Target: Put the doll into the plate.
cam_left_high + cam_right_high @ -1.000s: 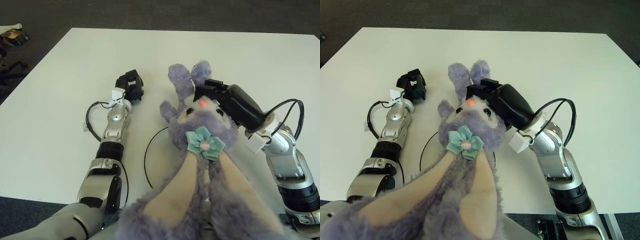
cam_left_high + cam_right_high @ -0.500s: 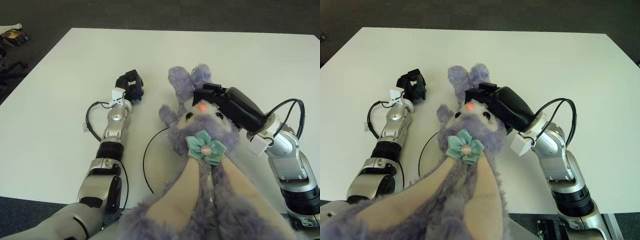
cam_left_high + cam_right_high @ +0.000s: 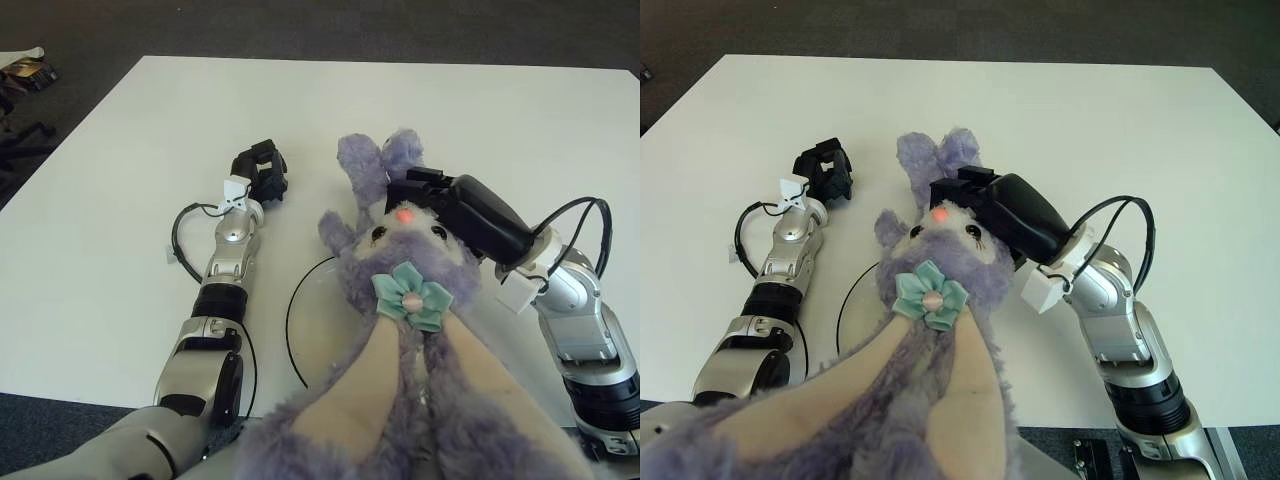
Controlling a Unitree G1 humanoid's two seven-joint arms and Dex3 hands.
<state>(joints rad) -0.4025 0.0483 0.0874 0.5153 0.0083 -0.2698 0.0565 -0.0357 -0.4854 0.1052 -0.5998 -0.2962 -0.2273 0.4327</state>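
Purple plush doll (image 3: 400,270) gripped at head by right robot hand (image 3: 430,195), above plate (image 3: 296,315).

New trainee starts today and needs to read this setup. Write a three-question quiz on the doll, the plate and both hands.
1. True or false: the right hand grips the purple bunny doll at its head.
2. Which hand shows apart from the doll, off to its side on the white table?
A. left hand
B. right hand
C. neither
3. Fill in: the dark rim of the plate shows at the doll's ____ side in both views.

Key
1. True. The fingers close on the head just above the pink nose.
2. A. The left hand shows to the left of the doll and holds nothing.
3. Left. The rest of the plate is hidden under the doll.
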